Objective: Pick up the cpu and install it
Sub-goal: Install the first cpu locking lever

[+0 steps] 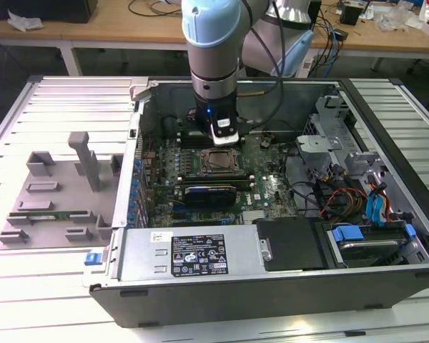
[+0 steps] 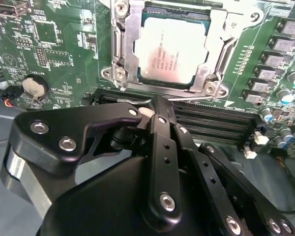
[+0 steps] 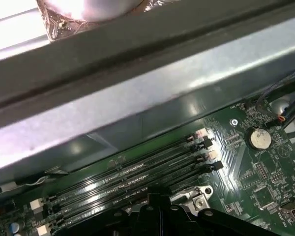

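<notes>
**Desk:** Item one, the case. Contents?

**Me:** Open computer case (image 1: 386, 282) lying on the ribbed tabletop (image 1: 71, 300). Inside I list: green motherboard (image 2: 59, 54), a long black card (image 1: 210, 194), a black drive bay (image 1: 294, 244), a labelled power supply (image 1: 189, 254), loose cables (image 1: 343, 196) toward the exterior view's right.

**Desk:** Item two, the socket?

**Me:** Metal socket frame (image 2: 122, 54) on the motherboard. The cpu (image 2: 171, 51) sits flat inside it, silvery top up, framed on all sides I can see.

**Desk:** Item three, the gripper?

**Me:** The gripper (image 2: 155, 105) hangs just beside the socket, over the memory slots (image 2: 211, 120), apart from the cpu. Nothing in it as far as I see; its jaws are closed

**Desk:** Anything else?

**Me:** Coin battery (image 2: 33, 87) on the motherboard; grey moulded fixture (image 1: 64, 193) on the tabletop, outside the case
</notes>
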Tool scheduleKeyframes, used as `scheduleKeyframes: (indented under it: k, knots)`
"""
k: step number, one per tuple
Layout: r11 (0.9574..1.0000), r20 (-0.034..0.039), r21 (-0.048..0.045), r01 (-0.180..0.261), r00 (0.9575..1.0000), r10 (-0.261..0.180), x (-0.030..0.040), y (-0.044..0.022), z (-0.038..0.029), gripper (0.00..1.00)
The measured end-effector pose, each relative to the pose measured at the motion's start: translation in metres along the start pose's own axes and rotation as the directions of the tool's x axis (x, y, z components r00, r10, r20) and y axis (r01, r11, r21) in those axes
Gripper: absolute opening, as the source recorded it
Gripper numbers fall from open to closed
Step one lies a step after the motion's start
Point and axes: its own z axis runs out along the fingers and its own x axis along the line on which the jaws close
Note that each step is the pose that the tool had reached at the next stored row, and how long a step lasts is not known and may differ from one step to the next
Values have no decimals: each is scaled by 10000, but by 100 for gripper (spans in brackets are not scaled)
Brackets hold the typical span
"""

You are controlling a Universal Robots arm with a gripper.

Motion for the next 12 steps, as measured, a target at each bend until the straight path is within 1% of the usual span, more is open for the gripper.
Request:
scheduleKeyframes:
  k: [2,6,7,8,10,11,12]
  knots:
    - [10000,7,13,-1,10000,1,-22,12,17,11]
    - [10000,23,50,2,10000,-2,-21,43,31,11]
    - [10000,39,87,2,10000,-2,-17,50,36,11]
    - [9999,75,172,12,10000,-14,-15,52,47,11]
    - [9996,123,296,28,9999,-31,-14,50,62,11]
    - [9994,142,344,33,9999,-38,-13,50,67,11]
    - [9993,152,368,36,9999,-42,-12,51,69,11]
